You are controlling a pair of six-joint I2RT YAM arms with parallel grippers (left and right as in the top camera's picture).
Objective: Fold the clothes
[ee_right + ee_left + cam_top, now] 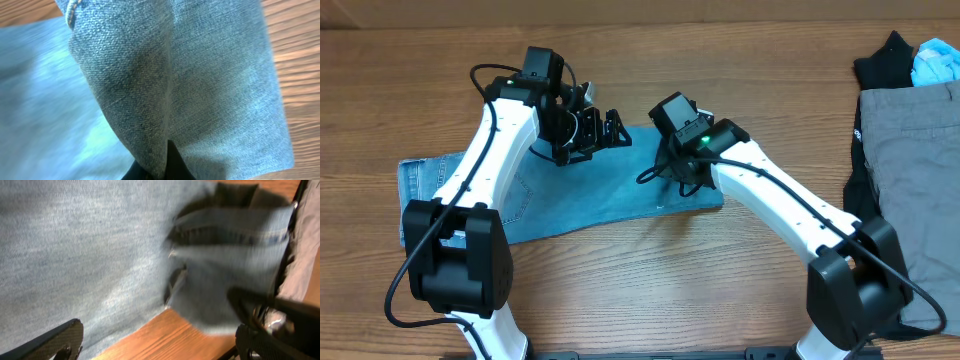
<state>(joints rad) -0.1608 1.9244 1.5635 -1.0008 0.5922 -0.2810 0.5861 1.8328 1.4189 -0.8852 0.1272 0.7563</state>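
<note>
The clothes, a pair of light blue denim jeans (590, 195), lie flat across the middle of the table. My left gripper (617, 130) hovers over their far edge, open, with nothing between its fingers (57, 340); denim (85, 255) and bare wood fill the gap. At the jeans' right end my right gripper (672, 172) is shut on a pinched-up fold of the denim (150, 90). That fold rises from between its dark fingertips (176, 169).
Grey trousers (910, 170) lie at the table's right edge on a black garment (885, 65), with a pale blue item (935, 60) at the far right corner. Bare wooden table (650, 290) shows in front of the jeans. The right arm (305, 346) crosses the left wrist view.
</note>
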